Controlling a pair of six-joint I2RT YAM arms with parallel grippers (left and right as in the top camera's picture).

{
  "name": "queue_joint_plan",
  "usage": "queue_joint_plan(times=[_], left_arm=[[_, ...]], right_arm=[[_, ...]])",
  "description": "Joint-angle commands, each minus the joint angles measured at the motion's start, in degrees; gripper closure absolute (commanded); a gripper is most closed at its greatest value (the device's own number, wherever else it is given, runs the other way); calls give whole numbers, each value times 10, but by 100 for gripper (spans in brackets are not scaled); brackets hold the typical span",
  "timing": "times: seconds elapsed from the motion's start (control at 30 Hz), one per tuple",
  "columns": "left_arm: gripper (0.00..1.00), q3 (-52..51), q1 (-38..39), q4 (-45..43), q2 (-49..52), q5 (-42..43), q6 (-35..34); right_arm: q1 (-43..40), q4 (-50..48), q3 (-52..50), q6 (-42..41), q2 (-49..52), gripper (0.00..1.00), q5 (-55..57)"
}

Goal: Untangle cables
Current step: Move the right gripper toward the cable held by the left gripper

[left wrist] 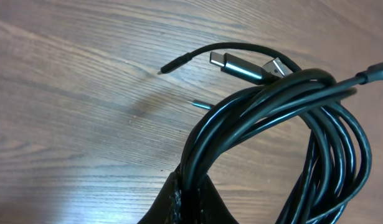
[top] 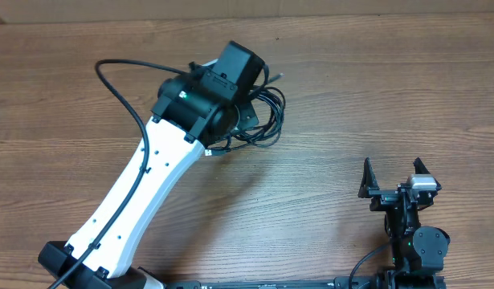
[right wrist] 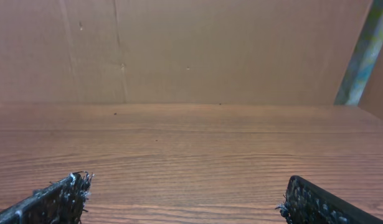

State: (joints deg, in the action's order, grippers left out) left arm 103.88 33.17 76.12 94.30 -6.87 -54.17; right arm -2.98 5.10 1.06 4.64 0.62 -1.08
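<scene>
A tangled bundle of thin black cables [top: 267, 116] hangs above the wooden table from my left gripper, partly hidden under my left arm's head. In the left wrist view the cables [left wrist: 272, 118] form several glossy loops, with a silver-tipped plug [left wrist: 241, 67] and a thin black plug end [left wrist: 175, 64] sticking out to the left. My left gripper [left wrist: 194, 199] is shut on a few strands of the cables at the bottom of that view. My right gripper [top: 393, 175] is open and empty at the lower right, far from the bundle; its two fingers [right wrist: 182, 196] frame bare wood.
A thicker black arm cord [top: 126, 92] arcs over the table left of the left arm. A cardboard wall [right wrist: 191, 50] stands behind the table's far edge.
</scene>
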Motion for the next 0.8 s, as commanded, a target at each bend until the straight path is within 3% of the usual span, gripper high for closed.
queue_joint_plan(times=[0.0,0.1,0.2,0.27,0.4,0.47,0.57,0.77], left_arm=[[96,12,-8,0,6,8,-52],[96,10,-8,0,12,7,-49],[96,7,-8,-1,16,7,-40],[96,7,-8,-1,20,8,-26],[96,7,-8,-1,20,11,25],[96,7,-8,-1,20,17,60],[96,7,-8,-1,20,26,110],[96,7,-8,-18,20,36,162]], right_arm=[[-2,-9,-6,-3,-5,0,-12],[-2,-5,-6,-4,-5,0,-25],[-2,-14,-6,-41,-5,0,-111],[-2,-20,-6,-132,-5,0,-186],[-2,-20,-6,-396,-5,0,-344],[-2,-18,-6,-475,-5,0,-411],[-2,-13,-6,-479,-5,0,-464],[-3,-17,12,-474,-4,0,-438]])
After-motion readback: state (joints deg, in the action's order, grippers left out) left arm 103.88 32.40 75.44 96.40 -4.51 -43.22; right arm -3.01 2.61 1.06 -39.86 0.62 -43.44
